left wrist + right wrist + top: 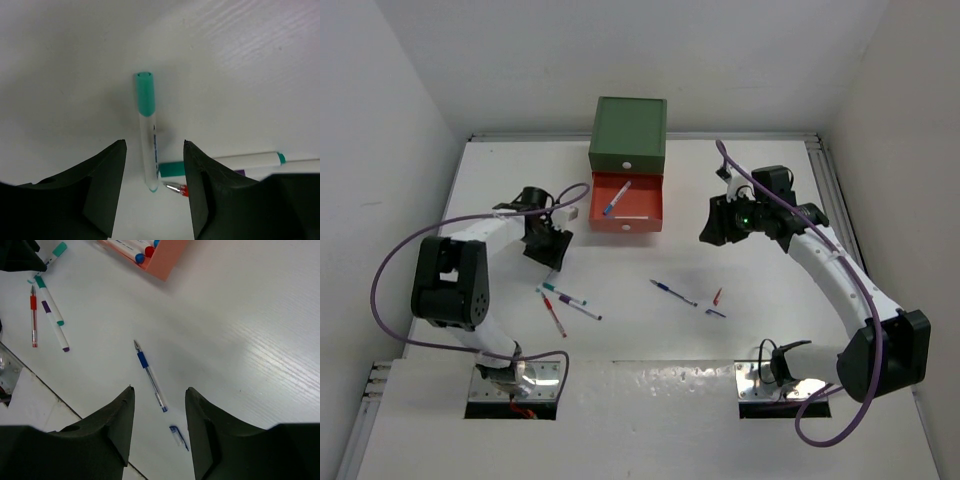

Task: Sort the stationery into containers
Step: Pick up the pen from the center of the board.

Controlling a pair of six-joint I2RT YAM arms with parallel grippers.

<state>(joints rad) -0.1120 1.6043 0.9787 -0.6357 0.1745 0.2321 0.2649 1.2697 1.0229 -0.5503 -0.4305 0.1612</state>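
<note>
My left gripper point(550, 250) is open and hovers low over a white marker with a teal cap point(148, 125), which lies on the table between its jaws. A second teal-capped marker point(225, 162) and a red pen's tip point(176, 188) lie just in front of it. My right gripper point(720, 222) is open and empty, held high; a blue pen point(149, 374) and its loose blue cap point(178, 436) lie below it. The orange-red drawer point(650, 205) is pulled open under the dark green drawer point(628, 135) and holds a blue-tipped pen point(616, 198).
On the table's left lie a teal marker point(563, 293), a red pen point(554, 315) and a purple-banded marker point(584, 308). A small red cap point(717, 296) and a blue cap point(716, 313) lie near the blue pen point(672, 292). White walls enclose the table.
</note>
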